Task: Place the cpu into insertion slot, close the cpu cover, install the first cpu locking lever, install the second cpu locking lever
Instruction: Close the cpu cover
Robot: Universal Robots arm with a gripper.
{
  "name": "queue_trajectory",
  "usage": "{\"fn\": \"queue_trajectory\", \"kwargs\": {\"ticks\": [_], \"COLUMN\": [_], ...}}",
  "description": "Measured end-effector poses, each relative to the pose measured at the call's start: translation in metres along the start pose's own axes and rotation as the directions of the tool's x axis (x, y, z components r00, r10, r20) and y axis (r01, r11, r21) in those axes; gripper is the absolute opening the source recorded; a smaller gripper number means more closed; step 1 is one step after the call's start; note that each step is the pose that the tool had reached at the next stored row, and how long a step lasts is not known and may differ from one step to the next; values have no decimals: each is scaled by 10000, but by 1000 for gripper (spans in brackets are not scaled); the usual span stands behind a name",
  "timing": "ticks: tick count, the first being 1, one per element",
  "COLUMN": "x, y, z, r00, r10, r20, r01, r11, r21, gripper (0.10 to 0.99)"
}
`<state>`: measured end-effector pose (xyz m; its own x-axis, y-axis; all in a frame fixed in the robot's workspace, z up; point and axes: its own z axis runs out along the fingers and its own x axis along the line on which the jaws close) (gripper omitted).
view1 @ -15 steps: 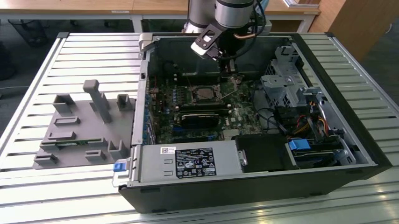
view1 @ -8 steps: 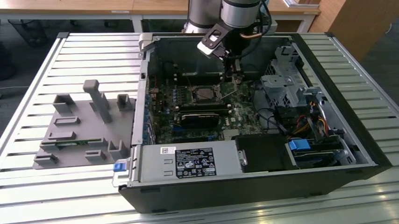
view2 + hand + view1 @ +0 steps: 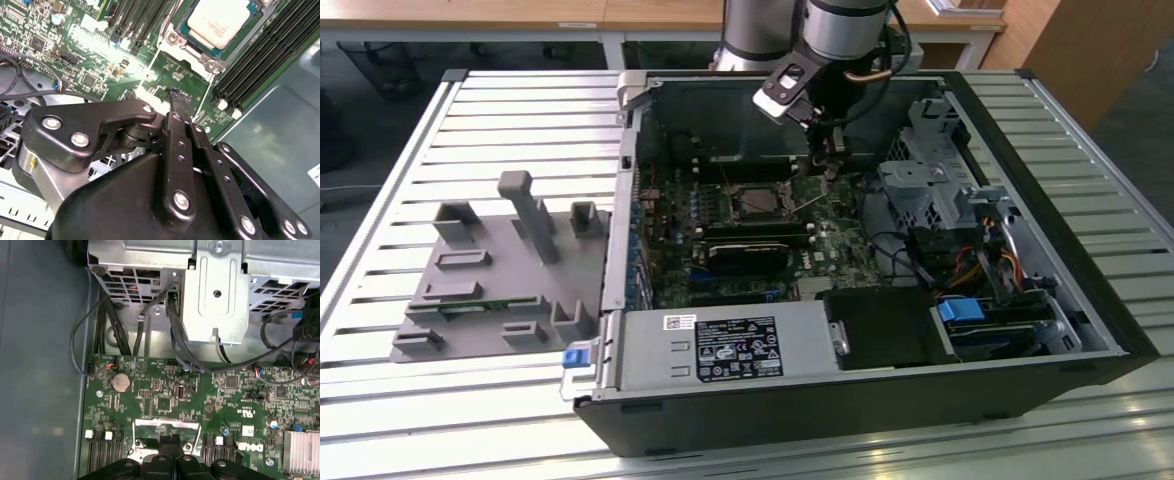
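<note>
Exterior view, from its left: a grey fixture [image 3: 494, 270] lies on the slatted counter [image 3: 400, 130], and beside it stands the open case [image 3: 854, 410]. At mid-board we see the slot [image 3: 759, 203]. The fingers [image 3: 826, 165] hang just beside it, toward that view's right and above the board.

In the second wrist view the cpu [image 3: 220, 20] sits flat in the slot, pale top up, with the silvery cover [image 3: 190, 52] swung up off it. To us the cover looks raised. In both wrist views the fingers are pressed together with nothing visible between them. Their tips are near the cover's edge, but we cannot tell whether they touch it. A thin wire lever [image 3: 819, 203] seems to stand up unlatched.

We judge the cpu light, stiff and fragile on its contact face, so it is best taken by two opposite edges. The cover is thin hinged sheet and easily bent. The lever is springy and wants pushing at its free end.
</note>
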<state>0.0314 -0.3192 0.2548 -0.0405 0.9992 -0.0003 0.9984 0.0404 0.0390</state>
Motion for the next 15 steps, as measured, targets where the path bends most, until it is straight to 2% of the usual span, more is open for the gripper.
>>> {"fn": "queue_trajectory", "kwargs": {"ticks": [15], "x": [14], "y": [140], "z": [27], "r00": [10000], "r10": [17], "r20": [1], "r01": [-17], "r11": [10000], "r21": [2], "gripper": [106]}}
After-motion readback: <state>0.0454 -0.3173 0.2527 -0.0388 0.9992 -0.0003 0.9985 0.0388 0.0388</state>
